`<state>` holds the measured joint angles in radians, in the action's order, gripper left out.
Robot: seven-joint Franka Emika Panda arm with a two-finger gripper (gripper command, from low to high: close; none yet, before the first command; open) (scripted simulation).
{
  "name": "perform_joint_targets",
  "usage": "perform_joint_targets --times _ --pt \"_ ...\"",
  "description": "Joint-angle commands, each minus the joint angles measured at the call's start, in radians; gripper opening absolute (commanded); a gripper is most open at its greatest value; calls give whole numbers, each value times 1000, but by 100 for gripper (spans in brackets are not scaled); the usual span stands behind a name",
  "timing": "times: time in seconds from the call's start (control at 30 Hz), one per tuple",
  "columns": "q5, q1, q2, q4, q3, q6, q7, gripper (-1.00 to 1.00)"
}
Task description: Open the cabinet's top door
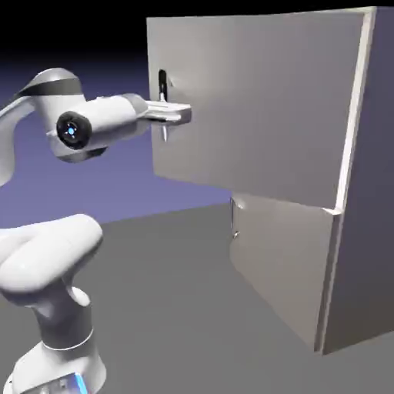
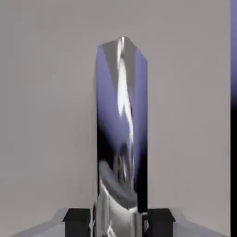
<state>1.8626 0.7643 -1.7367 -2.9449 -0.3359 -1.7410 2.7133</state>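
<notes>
The grey cabinet (image 1: 369,192) stands at the right of the exterior view. Its top door (image 1: 262,100) is swung out to the left, well away from the cabinet body. The door's dark vertical bar handle (image 1: 162,86) sits near the free left edge. My gripper (image 1: 165,115) reaches in from the left and is shut on that handle. In the hand view the shiny handle (image 2: 121,129) rises large between the two dark fingertips (image 2: 77,217), with the flat grey door panel (image 2: 46,115) behind it.
The shorter lower door (image 1: 285,262) sits below the top door, with its own small handle (image 1: 234,219) at its left edge. My white arm (image 1: 54,262) rises from the lower left over the grey floor (image 1: 177,308).
</notes>
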Motion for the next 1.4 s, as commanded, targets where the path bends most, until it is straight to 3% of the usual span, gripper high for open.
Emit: perform_joint_targets --times 0.0,0.23,0.5,0.93,1.37 --pt "8 36 -10 -3 7 42 5 -100" --pt "-8 264 -4 -21 124 342 -10 -100" --pt "-278 280 268 40 379 566 -211 -100" --pt "-647 145 739 283 657 807 -498 -100" --pt "-899 -104 1210 673 912 1087 -755 -100"
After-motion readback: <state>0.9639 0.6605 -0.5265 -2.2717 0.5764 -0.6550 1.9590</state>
